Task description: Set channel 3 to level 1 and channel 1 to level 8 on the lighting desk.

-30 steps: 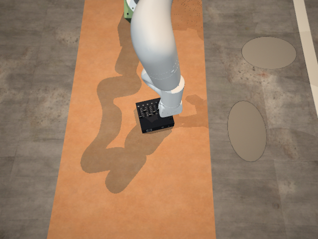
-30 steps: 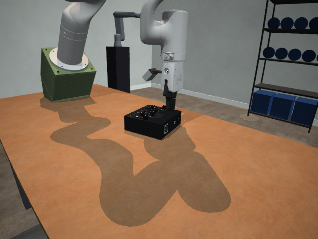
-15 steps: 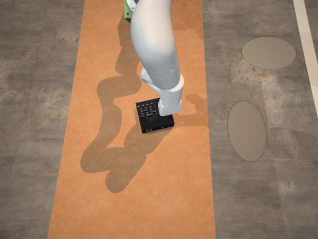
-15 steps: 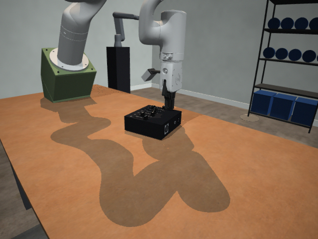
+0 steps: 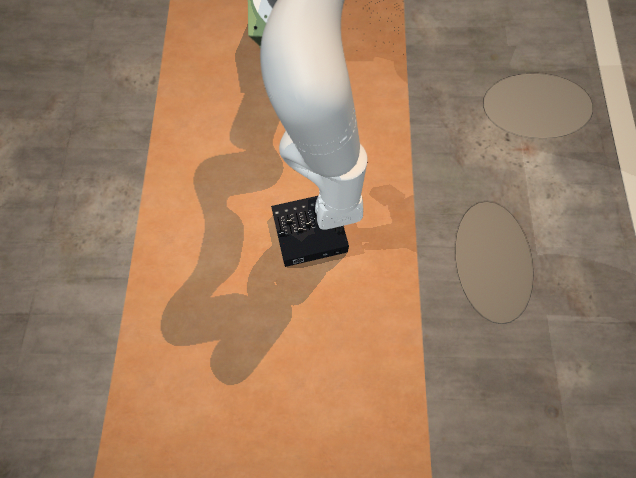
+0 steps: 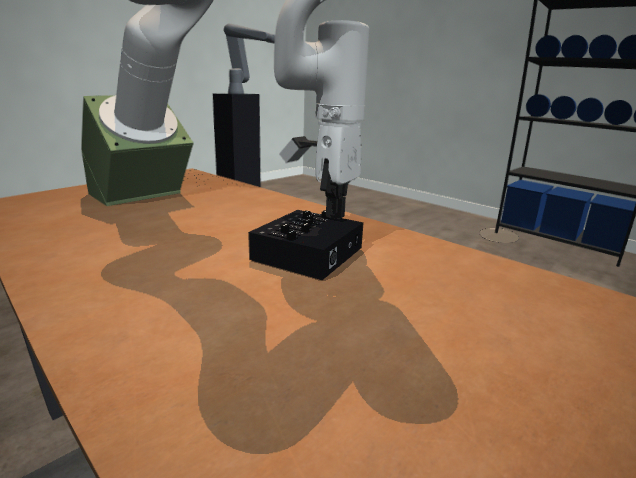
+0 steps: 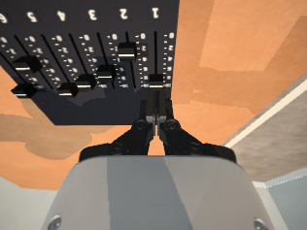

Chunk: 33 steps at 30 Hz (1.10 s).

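Observation:
The black lighting desk (image 5: 314, 248) (image 6: 287, 254) (image 7: 107, 108) stands flat on the orange table (image 5: 267, 400) (image 6: 462, 328). In the wrist view the channels are numbered along the top edge. My gripper (image 6: 334, 212) (image 7: 155, 98) is shut and empty, pointing straight down at the desk's channel 1 end. Its tips stand right beside the channel 1 fader cap (image 7: 155, 81), on the side away from the 0 mark; I cannot tell whether they touch it. That cap sits far down its scale. The channel 3 cap (image 7: 106, 73) is around mid-scale and the channel 2 cap (image 7: 126, 49) is nearer 0. In the top view the wrist hides the fingers.
The arm's green base block (image 6: 133, 154) (image 5: 253, 26) stands at the table's far end. A black pedestal (image 6: 236, 136) and a shelf rack (image 6: 575, 123) with blue boxes stand off the table. The table's right edge runs close past the desk.

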{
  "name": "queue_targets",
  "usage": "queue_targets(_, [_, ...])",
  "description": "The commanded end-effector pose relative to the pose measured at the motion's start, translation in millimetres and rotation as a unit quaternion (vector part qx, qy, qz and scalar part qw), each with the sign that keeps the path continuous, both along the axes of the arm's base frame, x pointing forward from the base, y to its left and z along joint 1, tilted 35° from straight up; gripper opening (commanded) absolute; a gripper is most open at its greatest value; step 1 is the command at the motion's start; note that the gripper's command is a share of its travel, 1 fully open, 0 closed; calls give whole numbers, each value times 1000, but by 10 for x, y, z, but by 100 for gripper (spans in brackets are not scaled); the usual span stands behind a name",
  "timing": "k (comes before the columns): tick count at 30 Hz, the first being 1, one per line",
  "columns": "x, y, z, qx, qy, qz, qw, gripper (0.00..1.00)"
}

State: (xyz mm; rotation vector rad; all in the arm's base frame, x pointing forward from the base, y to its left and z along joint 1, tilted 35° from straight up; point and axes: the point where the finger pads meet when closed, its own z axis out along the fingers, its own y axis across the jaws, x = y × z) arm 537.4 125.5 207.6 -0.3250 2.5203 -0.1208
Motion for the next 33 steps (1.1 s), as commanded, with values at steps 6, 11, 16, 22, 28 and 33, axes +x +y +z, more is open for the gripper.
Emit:
queue_targets(6, [-6, -1, -1, 0, -1, 0, 1000, 0])
queue_targets(11, [-6, -1, -1, 0, -1, 0, 1000, 0])
queue_targets(16, [-6, -1, -1, 0, -1, 0, 1000, 0])
queue_targets(22, [-6, -1, -1, 0, -1, 0, 1000, 0])
queue_targets(28, [8, 3, 9, 0, -1, 0, 1000, 0])
queue_targets(33, [23, 8, 19, 0, -1, 0, 1000, 0])
